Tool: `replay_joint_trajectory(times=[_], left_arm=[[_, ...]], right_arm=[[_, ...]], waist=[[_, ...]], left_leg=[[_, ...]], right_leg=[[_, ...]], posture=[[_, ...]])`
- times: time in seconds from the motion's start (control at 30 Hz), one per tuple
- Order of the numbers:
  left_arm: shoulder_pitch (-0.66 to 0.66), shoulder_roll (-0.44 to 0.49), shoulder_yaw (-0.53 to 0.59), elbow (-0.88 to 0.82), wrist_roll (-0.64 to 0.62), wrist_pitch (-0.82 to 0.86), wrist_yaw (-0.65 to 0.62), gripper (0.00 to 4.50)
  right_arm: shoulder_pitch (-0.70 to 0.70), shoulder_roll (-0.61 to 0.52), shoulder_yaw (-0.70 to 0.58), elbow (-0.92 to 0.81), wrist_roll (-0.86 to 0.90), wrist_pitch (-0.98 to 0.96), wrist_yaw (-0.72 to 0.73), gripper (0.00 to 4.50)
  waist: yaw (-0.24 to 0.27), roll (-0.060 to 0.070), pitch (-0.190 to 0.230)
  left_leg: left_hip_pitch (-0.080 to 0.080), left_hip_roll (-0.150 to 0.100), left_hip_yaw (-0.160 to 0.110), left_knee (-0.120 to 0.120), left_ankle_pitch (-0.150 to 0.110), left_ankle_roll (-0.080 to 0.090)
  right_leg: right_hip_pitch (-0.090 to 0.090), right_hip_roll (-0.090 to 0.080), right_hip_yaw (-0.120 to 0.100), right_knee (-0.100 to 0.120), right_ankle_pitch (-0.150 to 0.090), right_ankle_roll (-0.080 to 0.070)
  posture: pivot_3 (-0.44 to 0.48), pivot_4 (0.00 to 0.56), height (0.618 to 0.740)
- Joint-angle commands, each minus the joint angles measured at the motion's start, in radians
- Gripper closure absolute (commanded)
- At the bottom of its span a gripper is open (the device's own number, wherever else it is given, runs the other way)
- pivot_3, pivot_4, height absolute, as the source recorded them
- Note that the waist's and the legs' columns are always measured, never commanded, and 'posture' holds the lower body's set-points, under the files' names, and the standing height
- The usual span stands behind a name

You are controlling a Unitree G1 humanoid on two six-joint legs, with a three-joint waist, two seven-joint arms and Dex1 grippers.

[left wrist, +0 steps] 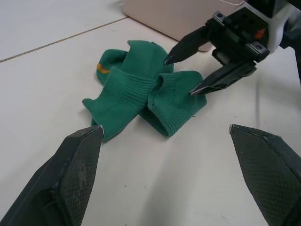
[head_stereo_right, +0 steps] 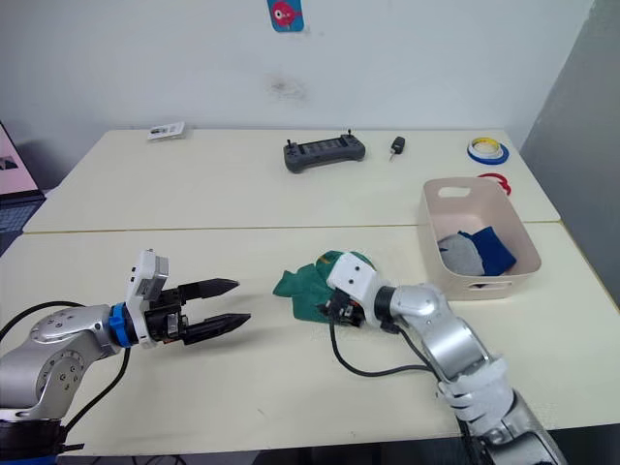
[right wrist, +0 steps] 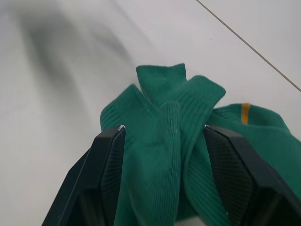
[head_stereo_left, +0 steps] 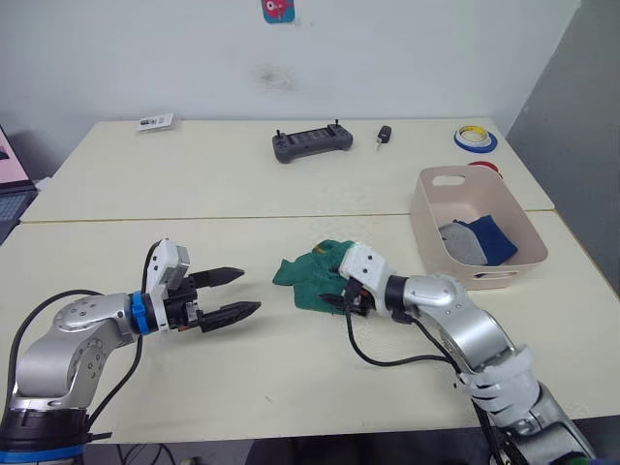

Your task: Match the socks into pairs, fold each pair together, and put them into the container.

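Left eye view: the green socks (head_stereo_left: 312, 273) lie bunched in a heap on the near table (head_stereo_left: 291, 378), about midway between its left and right edges. The right claw (head_stereo_left: 339, 298) is down on the heap's near right side. The left claw (head_stereo_left: 237, 294) hangs well to the left of the heap, its two fingers spread wide with nothing between them. The container (head_stereo_left: 475, 228) stands by the table's right edge, with a grey sock (head_stereo_left: 459, 242) and a blue sock (head_stereo_left: 490, 238) inside it.

Right eye view: a black controller (head_stereo_right: 325, 152) and rolls of tape (head_stereo_right: 487, 150) lie on the far table.

Left wrist view: the right claw's fingertips (left wrist: 169, 60) touch the green heap on the side nearer the container, parted.

Right wrist view: the right claw's fingers straddle a raised fold of green sock (right wrist: 164, 155), set narrow on the cloth. A yellow mark (right wrist: 245, 112) shows on the sock beyond.
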Motion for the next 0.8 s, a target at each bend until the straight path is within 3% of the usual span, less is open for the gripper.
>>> replay_joint_trajectory(times=[0.03, 0.1, 0.27, 0.6, 0.8], left_arm=[[0.013, 0.026, 0.0, -0.038, 0.005, -0.033, -0.03, 0.0], [0.019, 0.028, 0.003, -0.04, 0.006, -0.037, -0.032, 0.0], [0.024, 0.025, 0.002, -0.036, 0.009, -0.048, -0.029, 0.0], [0.019, 0.017, -0.004, -0.028, 0.006, -0.057, -0.025, 0.0], [0.0, 0.007, -0.004, -0.014, 0.001, -0.053, -0.013, 0.0]], right_arm=[[-0.028, 0.009, 0.001, 0.005, 0.022, 0.007, 0.006, 2.05], [-0.038, 0.008, 0.011, 0.01, 0.03, 0.012, 0.016, 2.58], [-0.044, 0.0, 0.032, 0.013, 0.026, 0.007, 0.014, 4.4], [-0.038, -0.021, -0.033, -0.081, 0.098, 0.03, 0.026, 4.48], [-0.107, 0.018, -0.121, -0.151, 0.216, 0.11, 0.023, 4.48]], waist=[[0.0, 0.0, 0.0], [0.0, 0.0, 0.0], [0.0, 0.0, 0.0], [0.0, 0.0, 0.0], [0.0, 0.0, 0.0]], left_leg=[[0.0, 0.0, 0.0, 0.0, 0.0, 0.0], [0.0, 0.0, 0.0, 0.0, 0.0, 0.0], [0.0, 0.0, 0.0, 0.0, 0.0, 0.0], [0.0, 0.0, 0.0, 0.0, 0.0, 0.0], [0.0, 0.0, 0.0, 0.0, 0.0, 0.0]], right_leg=[[0.0, 0.0, 0.0, 0.0, 0.0, 0.0], [0.0, 0.0, 0.0, 0.0, 0.0, 0.0], [0.0, 0.0, 0.0, 0.0, 0.0, 0.0], [0.0, 0.0, 0.0, 0.0, 0.0, 0.0], [0.0, 0.0, 0.0, 0.0, 0.0, 0.0]], posture=[[0.0, 0.15, 0.74], [0.0, 0.15, 0.74], [0.0, 0.15, 0.74], [0.0, 0.15, 0.74], [0.0, 0.15, 0.74]])
